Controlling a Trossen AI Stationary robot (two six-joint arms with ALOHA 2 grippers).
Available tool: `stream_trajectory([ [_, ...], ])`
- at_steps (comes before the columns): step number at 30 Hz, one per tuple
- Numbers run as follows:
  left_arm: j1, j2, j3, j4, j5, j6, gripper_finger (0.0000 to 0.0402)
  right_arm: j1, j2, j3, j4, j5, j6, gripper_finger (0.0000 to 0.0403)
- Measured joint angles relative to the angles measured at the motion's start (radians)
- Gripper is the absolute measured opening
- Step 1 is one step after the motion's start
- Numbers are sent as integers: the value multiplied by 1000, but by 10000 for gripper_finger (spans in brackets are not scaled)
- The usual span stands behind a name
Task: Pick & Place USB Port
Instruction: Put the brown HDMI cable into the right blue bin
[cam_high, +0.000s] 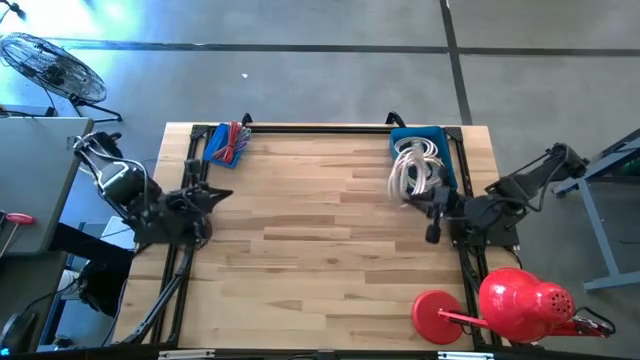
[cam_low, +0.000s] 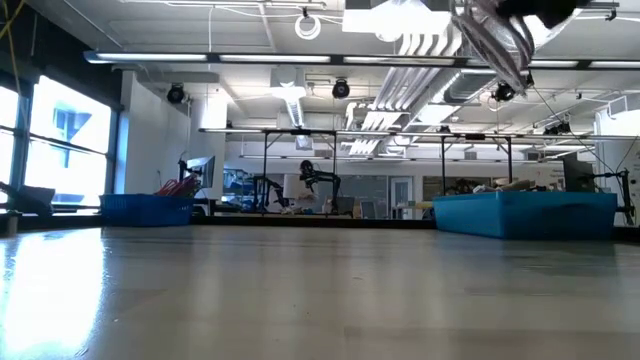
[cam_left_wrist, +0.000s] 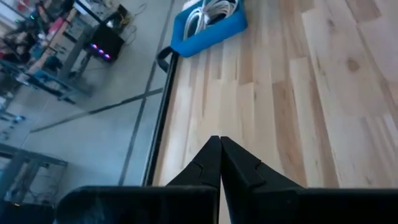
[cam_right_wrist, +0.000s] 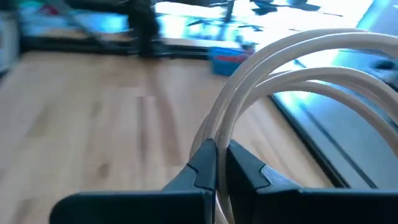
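A coil of white USB cable (cam_high: 408, 172) shows in the high view over the near-left part of the blue bin (cam_high: 448, 150) at the table's far right. My right gripper (cam_high: 428, 205) is next to that bin and shut on the cable (cam_right_wrist: 292, 62). In the low view the loops (cam_low: 503, 42) hang high above the table. More white cable (cam_left_wrist: 211, 11) lies in the bin. My left gripper (cam_high: 215, 193) waits shut at the table's left edge, touching nothing. A second blue bin (cam_high: 228, 143) at the far left holds red and coloured cables. My right gripper pinches several strands of the white cable coil between its two fingers (cam_right_wrist: 200, 163), at the foot of the loops (cam_right_wrist: 219, 138). The loops arch up and away past the fingertips. The held coil is lifted clear of the table.
A red object with a round base (cam_high: 500, 305) sits at the table's near right corner. The wide middle of the wooden table (cam_high: 320, 230) between the two bins is bare. In the low view the bins stand at the far left (cam_low: 150, 208) and far right (cam_low: 525, 213).
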Motion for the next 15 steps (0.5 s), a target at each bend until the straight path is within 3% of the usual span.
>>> stream_trajectory([
  [8,-52,-10,-116,-31,-70,-88,0,0,-236,-234,20,288,152,8],
  [15,-51,-10,-196,-22,-71,-128,0,-68,-390,-357,0,280,196,8],
])
